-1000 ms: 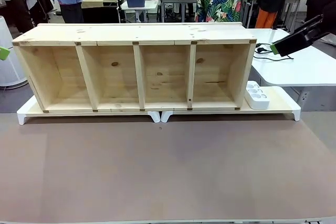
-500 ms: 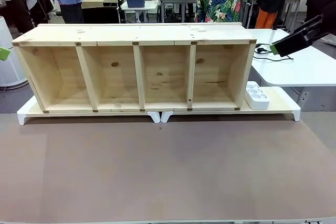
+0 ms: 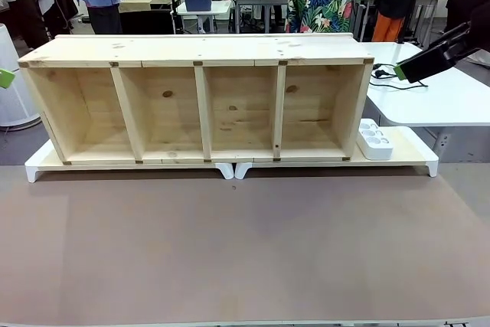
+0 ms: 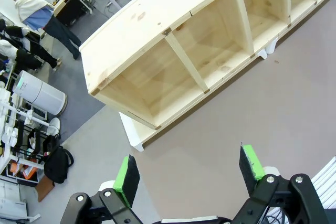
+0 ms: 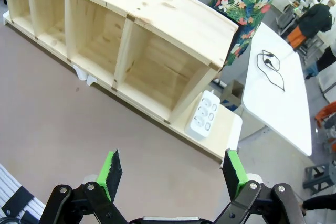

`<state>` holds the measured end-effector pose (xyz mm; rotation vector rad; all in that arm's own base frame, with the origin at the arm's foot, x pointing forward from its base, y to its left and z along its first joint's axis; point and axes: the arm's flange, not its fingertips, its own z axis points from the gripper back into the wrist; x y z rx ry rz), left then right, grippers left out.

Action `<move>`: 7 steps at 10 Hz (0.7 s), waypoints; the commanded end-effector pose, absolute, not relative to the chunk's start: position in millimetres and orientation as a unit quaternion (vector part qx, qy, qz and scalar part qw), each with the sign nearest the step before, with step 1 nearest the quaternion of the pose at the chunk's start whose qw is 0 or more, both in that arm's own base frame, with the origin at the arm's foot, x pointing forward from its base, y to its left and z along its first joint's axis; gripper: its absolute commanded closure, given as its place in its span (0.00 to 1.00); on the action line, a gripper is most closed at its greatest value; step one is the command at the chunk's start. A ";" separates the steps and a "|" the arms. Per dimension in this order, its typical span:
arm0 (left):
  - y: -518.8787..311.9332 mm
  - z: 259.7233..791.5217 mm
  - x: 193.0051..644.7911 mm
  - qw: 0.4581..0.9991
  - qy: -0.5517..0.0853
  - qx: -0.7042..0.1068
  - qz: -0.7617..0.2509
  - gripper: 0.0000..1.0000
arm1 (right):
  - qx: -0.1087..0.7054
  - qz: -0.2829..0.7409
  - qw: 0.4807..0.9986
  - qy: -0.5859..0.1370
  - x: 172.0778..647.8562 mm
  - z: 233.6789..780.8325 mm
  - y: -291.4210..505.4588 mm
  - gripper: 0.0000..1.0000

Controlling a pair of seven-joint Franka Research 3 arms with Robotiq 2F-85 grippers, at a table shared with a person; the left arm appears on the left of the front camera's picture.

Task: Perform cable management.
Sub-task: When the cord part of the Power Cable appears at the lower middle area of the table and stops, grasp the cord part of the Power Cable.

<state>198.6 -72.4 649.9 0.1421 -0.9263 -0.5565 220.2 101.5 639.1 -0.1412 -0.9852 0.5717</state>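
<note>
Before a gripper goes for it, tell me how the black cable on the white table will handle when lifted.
The cable lies in loose curves, so it is probably floppy and should sag either side of a pinch. It looks thin, so it is likely light and may slip from a grip.

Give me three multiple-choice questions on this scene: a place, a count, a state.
1. Where is the white power strip?
A) inside a shelf compartment
B) on the white riser, beside the right end of the wooden shelf
C) on the brown tabletop

2. How many compartments has the wooden shelf?
A) three
B) four
C) six

3. How is the right tool?
A) open, holding nothing
B) shut on a cord
C) shut on the strip

Answers:
1 B, it sits on the riser next to the shelf's end.
2 B, three dividers make four bays.
3 A, its green pads stand wide apart, nothing between.
</note>
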 end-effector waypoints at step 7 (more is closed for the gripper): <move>-71.6 650.2 199.1 0.855 -0.441 0.067 -0.264 0.00 | -0.067 0.270 0.840 -0.466 220.4 639.2 100.5 0.00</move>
